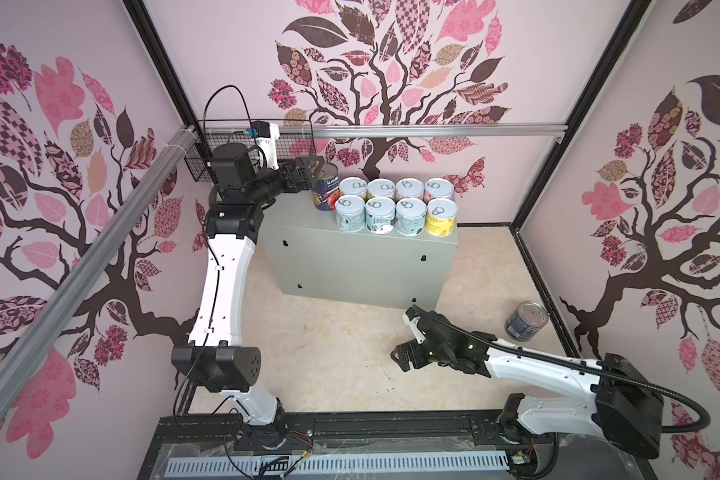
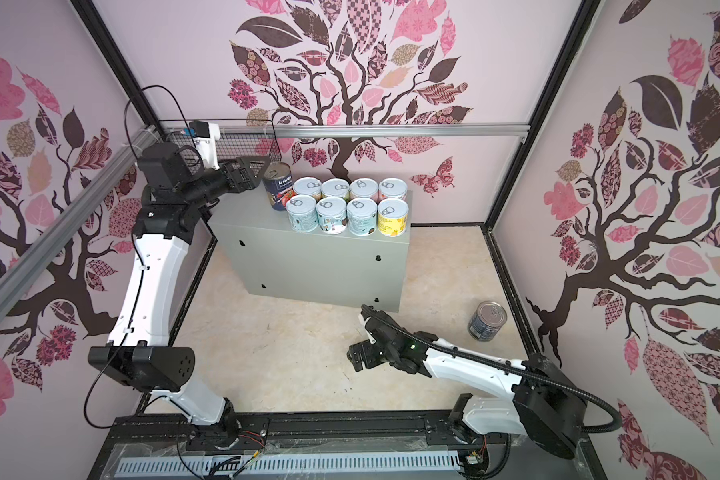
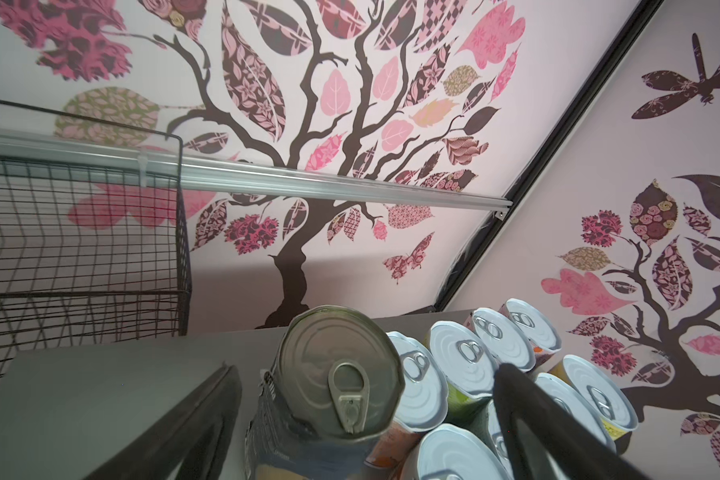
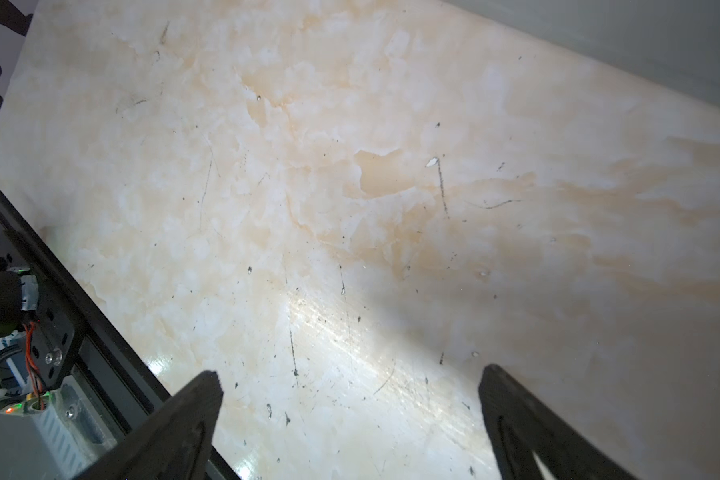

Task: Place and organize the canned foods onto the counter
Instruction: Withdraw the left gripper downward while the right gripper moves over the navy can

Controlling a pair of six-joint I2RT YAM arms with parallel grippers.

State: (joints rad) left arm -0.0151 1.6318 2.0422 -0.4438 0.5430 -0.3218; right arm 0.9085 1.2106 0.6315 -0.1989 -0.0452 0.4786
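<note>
Release of the tall tomato-label can (image 1: 324, 187) at the left end of the grey table (image 1: 358, 266), upright, just beside the two rows of short cans (image 1: 395, 199). Left hand (image 3: 362, 419) released, fingers spread either side of the can with a visible gap (nothing grasped). To finish well: withdraw straight back along the approach line, level, without sweeping sideways into the neighbouring short cans or the wire basket (image 1: 242, 149) behind. Right hand (image 4: 350, 399) also spread and empty, low over the marble floor. Remaining: the dark blue can (image 1: 526, 320), upright on the floor near the right wall, probably next.
</note>
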